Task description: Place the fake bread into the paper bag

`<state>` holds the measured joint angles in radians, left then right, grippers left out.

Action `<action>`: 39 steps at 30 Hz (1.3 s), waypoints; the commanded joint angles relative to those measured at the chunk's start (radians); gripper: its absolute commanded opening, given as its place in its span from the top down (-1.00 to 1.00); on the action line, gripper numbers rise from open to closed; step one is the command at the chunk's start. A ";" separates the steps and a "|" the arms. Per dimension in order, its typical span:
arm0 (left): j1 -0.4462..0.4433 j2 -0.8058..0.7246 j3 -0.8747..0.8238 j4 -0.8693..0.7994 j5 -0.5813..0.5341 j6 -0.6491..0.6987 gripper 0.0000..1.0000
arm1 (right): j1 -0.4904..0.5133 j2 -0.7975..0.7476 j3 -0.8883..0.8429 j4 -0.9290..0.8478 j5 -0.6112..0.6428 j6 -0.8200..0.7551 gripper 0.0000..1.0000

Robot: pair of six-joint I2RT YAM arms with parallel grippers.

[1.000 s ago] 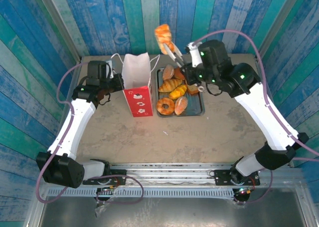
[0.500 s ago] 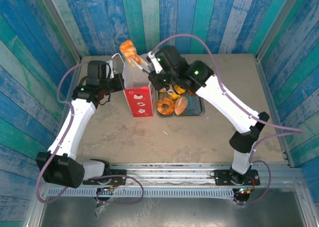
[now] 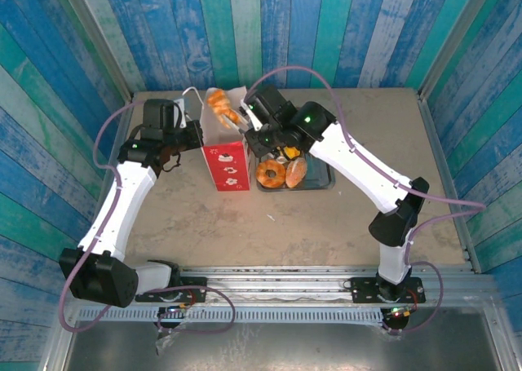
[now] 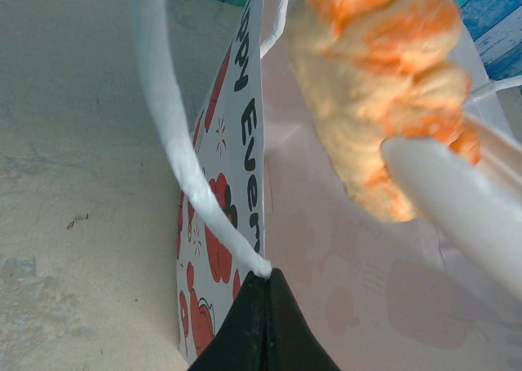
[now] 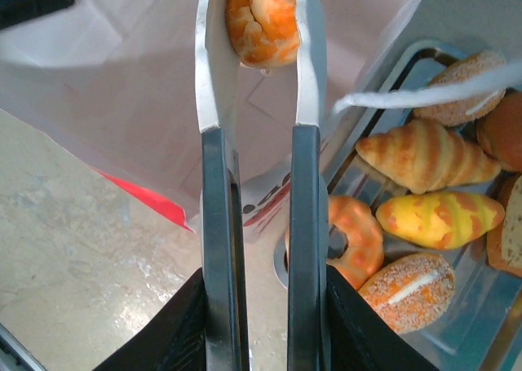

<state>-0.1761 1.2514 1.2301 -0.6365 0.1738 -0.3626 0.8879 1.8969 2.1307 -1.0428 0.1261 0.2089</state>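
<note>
**Operator:** State the tool condition and the load position.

**Technician:** The right gripper point(image 5: 261, 322) is closed on the handles of the tongs point(image 5: 216, 102). The tong blades are clamped on one pastry point(image 5: 263, 20). That pastry sits directly over the open mouth of the paper bag point(image 3: 224, 147), about level with its rim. It is not yet released.

**Operator:** Why is the left gripper point(image 4: 265, 322) at the bag?

**Technician:** Its jaws are pressed together on the cord handle point(image 4: 175, 143), where the cord meets the bag's left rim. Judged purpose: it keeps the bag upright and its mouth spread, so that the tongs do not tip it over.

**Operator:** Where is the remaining fake bread point(image 3: 270, 174)?

**Technician:** On the tray point(image 3: 294, 187), just beside the bag on its right. This short distance keeps each transfer brief.

**Operator:** Changes against the earlier frames?

**Technician:** One second ago the tongs held the pastry high, well to the right of the bag and behind the tray. Half a second ago it was above the bag's far rim. It has now descended to the mouth. The left arm, the bag and the tray contents are unchanged.

**Operator:** Next step?

**Technician:** Probably spread the blades and let the pastry drop in.
</note>
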 commanded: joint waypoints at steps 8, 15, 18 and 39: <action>0.002 -0.044 0.007 0.013 0.003 0.019 1.00 | 0.004 0.008 0.032 -0.025 0.065 0.010 0.20; 0.002 -0.047 0.007 0.010 0.003 0.020 1.00 | 0.004 0.028 0.071 -0.034 0.080 0.008 -0.02; 0.003 -0.050 0.005 0.009 0.000 0.020 1.00 | 0.005 0.031 0.085 -0.035 0.085 0.007 -0.04; 0.002 -0.071 -0.023 0.013 -0.135 0.005 0.89 | -0.022 -0.235 0.050 0.079 0.057 0.005 -0.02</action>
<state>-0.1761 1.2312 1.2198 -0.6441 0.0772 -0.3553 0.8803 1.7676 2.2093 -0.9974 0.1474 0.2092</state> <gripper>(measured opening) 0.052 0.508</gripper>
